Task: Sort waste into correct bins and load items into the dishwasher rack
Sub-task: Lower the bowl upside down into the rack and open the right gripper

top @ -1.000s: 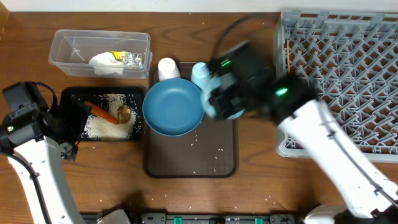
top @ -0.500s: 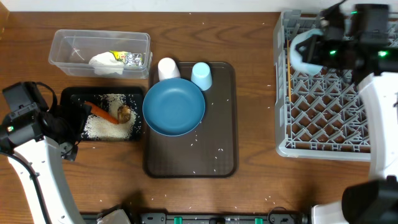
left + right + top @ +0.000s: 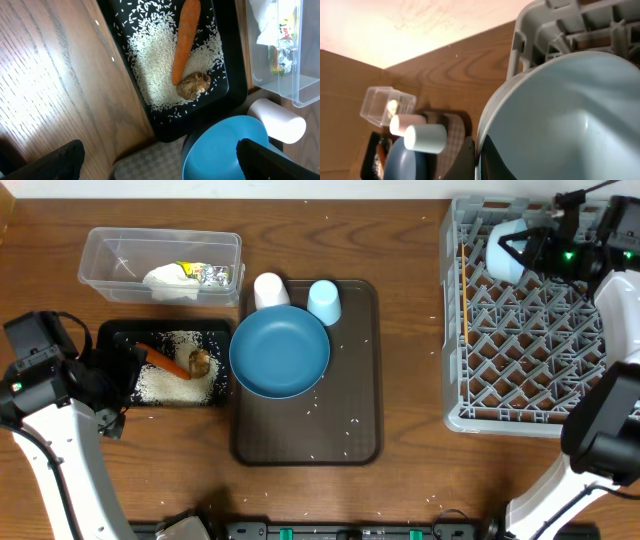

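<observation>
Between the narrowly closed jaws of the right gripper (image 3: 478, 155), the rim of the light blue bowl (image 3: 560, 115) is pinched; the bowl is held tipped on edge, smooth and pale inside, with the grey dishwasher rack (image 3: 520, 360) just beneath.

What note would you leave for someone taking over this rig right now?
Left gripper open, empty, by the black tray.
Right gripper shut on the bowl, over the rack's far left corner.
Done: carrot, rice, lump in the black tray; tissue, wrapper in the tub; chopsticks seemingly along the rack's left edge.
Left: set the bowl in; load plate, white cup, blue cup from the brown tray.
</observation>
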Controlling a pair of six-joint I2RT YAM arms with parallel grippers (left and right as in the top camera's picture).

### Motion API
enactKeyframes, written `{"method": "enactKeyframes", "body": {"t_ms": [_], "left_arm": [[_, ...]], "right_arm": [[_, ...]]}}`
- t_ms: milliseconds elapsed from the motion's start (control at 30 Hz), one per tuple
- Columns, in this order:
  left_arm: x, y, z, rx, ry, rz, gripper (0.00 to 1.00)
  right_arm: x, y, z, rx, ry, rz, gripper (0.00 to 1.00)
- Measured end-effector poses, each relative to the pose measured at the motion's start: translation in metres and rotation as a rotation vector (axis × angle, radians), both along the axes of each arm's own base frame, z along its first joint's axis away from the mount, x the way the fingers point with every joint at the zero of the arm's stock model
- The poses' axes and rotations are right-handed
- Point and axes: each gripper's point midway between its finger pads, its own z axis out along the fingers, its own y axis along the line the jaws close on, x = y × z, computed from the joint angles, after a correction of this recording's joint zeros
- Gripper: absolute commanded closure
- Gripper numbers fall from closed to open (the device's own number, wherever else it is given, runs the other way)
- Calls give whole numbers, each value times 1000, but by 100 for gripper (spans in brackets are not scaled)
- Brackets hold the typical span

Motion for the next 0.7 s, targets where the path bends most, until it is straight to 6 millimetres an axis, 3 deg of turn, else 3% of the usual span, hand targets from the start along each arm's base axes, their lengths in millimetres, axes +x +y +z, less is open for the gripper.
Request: {"method": "enactKeyframes", "body": {"t_ms": [400,700], "left_arm": [[0,0,0,0,0,0,2],[0,0,0,0,0,0,2]], "right_arm": [[-3,-37,0,52,-20,-40,99],[-3,-39,1,40,-37,-35,99]]}}
